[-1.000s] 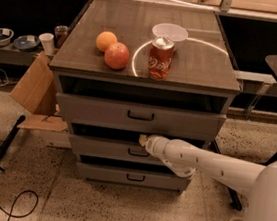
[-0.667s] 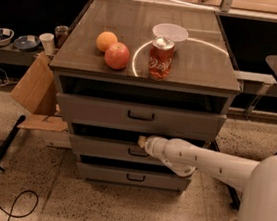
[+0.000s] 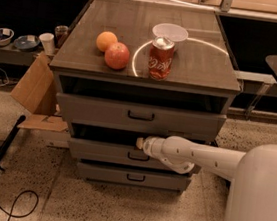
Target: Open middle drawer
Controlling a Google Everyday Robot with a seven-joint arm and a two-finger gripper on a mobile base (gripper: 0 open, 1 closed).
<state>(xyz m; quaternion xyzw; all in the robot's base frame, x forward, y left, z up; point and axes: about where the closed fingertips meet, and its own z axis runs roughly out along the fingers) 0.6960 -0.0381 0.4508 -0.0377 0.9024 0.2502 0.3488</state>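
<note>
White gripper (image 3: 140,143) at the middle drawer's (image 3: 98,152) top edge, open or closed unclear; red white-scripted can (image 3: 161,58) on cabinet top (image 3: 204,65).

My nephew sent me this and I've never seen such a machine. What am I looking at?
It is a robot: its white arm reaches in from the right, and the tool at its end sits at the top edge of the middle drawer, just above its handle. The one camera looks down at a grey three-drawer cabinet. On top stand an orange, an apple, a red can and a white bowl. Whether the tool holds anything cannot be told.
</note>
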